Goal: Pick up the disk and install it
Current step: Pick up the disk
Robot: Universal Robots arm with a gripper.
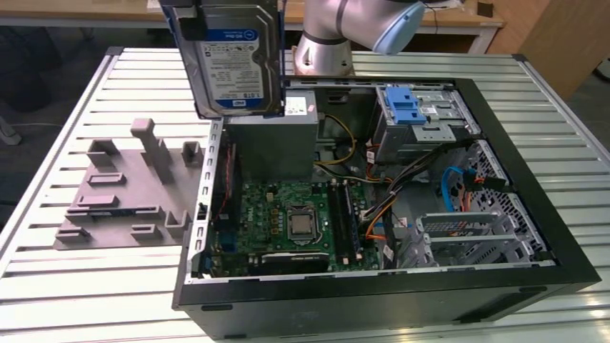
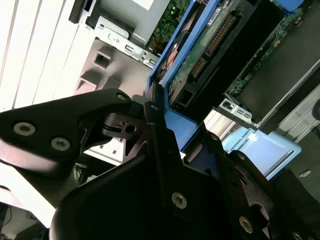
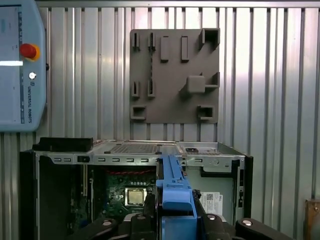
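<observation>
Gripper (image 2: 167, 127) pinching disk (image 1: 231, 61) by blue bracket edge, holding it upright above rear corner of open computer case (image 1: 381, 300). Judging: rigid, weighty, shock-sensitive; gripping bracket edges looking safest.

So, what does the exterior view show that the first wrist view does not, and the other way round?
Exterior view: the white label face of the disk, held up in the air, and the robot arm. First wrist view: the hand shut on the disk's blue bracket, seen edge-on, and a pendant with a red button. Both: the disk, the open computer case, its motherboard, and the grey fixture plate on the slatted table.
</observation>
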